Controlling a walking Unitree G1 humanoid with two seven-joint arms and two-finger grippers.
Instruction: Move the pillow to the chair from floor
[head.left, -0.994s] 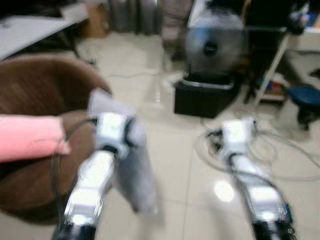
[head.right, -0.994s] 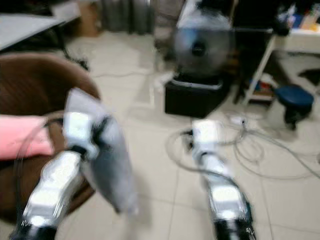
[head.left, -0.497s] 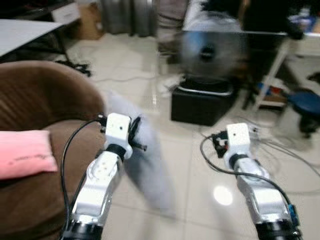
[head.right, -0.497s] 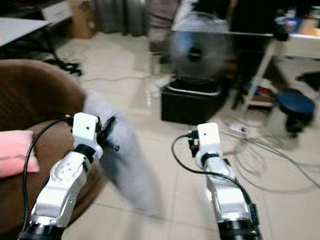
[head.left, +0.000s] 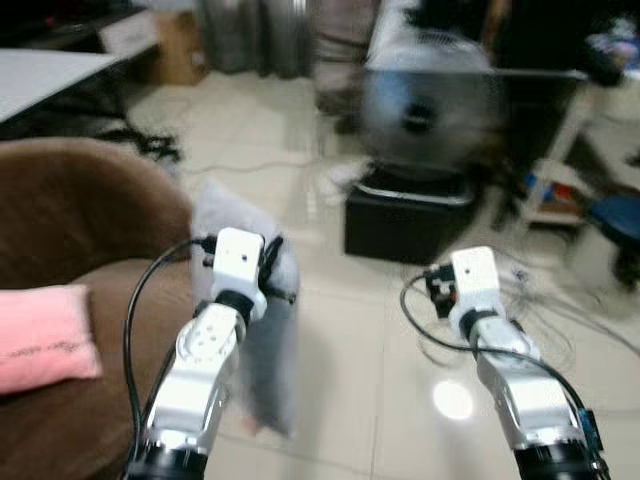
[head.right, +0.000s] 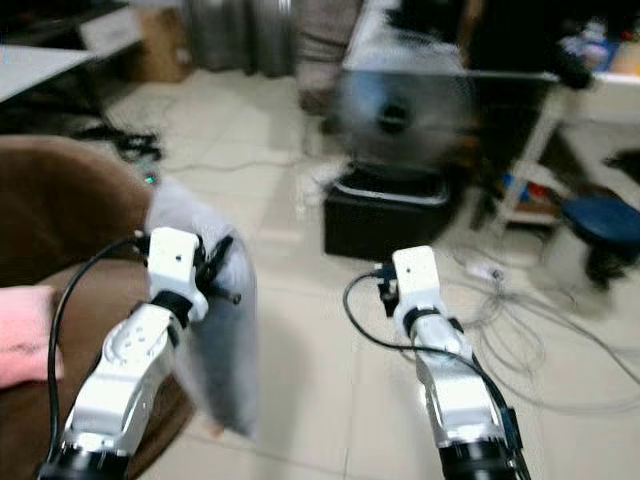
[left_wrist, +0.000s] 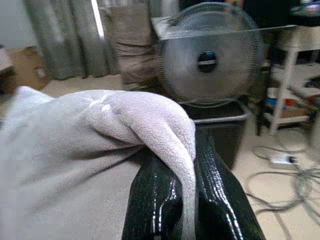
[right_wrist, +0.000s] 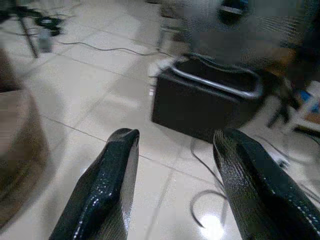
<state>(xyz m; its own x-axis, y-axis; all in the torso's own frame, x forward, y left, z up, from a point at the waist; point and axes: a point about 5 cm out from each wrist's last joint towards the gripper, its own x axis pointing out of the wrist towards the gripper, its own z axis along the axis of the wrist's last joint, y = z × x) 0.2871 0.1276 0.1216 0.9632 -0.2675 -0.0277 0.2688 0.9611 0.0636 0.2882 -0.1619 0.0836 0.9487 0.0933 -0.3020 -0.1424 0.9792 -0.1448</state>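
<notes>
A grey fuzzy pillow (head.left: 262, 330) hangs in the air beside the brown chair (head.left: 70, 230), pinched at its upper edge by my left gripper (head.left: 275, 268), which is shut on it. In the left wrist view the pillow's fabric (left_wrist: 75, 150) is folded between the two black fingers (left_wrist: 215, 200). A pink pillow (head.left: 40, 335) lies on the chair's seat at the left. My right gripper (right_wrist: 175, 165) is held out over the tiled floor to the right, open with nothing between its fingers.
A standing fan (head.left: 425, 95) on a black box (head.left: 410, 215) stands ahead on the tiled floor. Loose cables (head.left: 540, 320) lie on the floor at the right. A blue stool (head.left: 615, 215) and a white table leg (head.right: 520, 150) are at far right.
The hanging pillow has swung back from the right and now hangs closer under my left gripper. The camera has shifted slightly. Both arms keep about the same pose.
</notes>
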